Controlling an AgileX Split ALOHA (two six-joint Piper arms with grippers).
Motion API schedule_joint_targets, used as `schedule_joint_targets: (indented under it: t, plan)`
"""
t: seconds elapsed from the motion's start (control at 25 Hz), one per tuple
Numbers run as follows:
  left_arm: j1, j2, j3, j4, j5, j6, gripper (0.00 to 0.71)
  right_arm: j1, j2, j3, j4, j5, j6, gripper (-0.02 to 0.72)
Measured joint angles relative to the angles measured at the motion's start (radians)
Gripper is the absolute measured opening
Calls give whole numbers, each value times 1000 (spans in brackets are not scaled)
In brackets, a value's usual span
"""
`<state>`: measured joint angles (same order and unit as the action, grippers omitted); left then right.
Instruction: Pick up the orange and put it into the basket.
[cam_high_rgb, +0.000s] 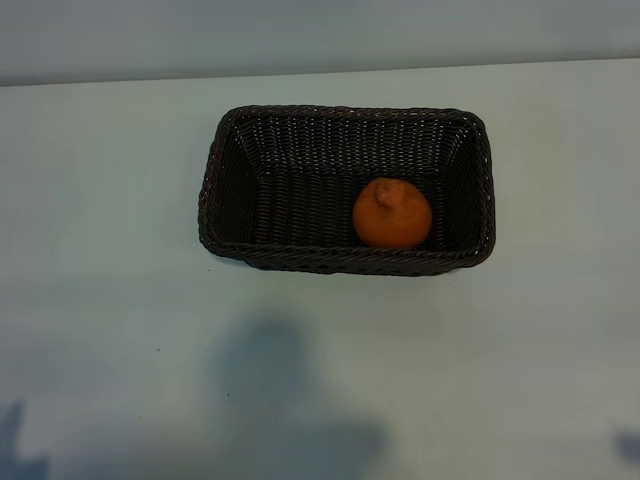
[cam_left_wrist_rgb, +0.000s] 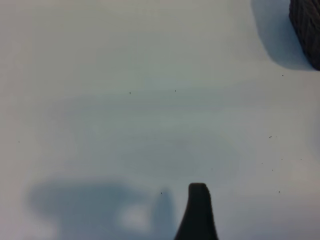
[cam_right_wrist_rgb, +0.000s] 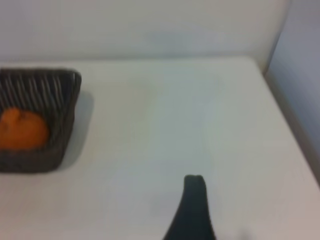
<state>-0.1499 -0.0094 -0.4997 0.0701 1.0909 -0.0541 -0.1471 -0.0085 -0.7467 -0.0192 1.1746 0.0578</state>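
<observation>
**Orange settled in the basket, both arms clear**

The right gripper (cam_right_wrist_rgb: 195, 210) stood wide and empty, well apart from the basket (cam_high_rgb: 215, 190), which lay toward ten o'clock in its wrist view. The left gripper (cam_left_wrist_rgb: 198, 212), equally wide and holding nothing, hung over the bare table (cam_high_rgb: 100, 300). The orange (cam_high_rgb: 392, 213) sat knob-up on the basket floor at about four o'clock, against the near wall. Judging by this, the placing looked done.
</observation>
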Motion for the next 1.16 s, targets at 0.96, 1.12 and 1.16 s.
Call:
schedule_joint_targets:
  t: [0.96, 1.12, 1.16]
  plan:
    - [0, 0, 0, 0, 0, 0, 592, 0, 0, 259, 27, -103, -18, 574]
    - [0, 0, 0, 0, 0, 0, 592, 0, 0, 259, 27, -103, -18, 549]
    - [0, 0, 0, 0, 0, 0, 592, 0, 0, 259, 27, -103, -18, 543]
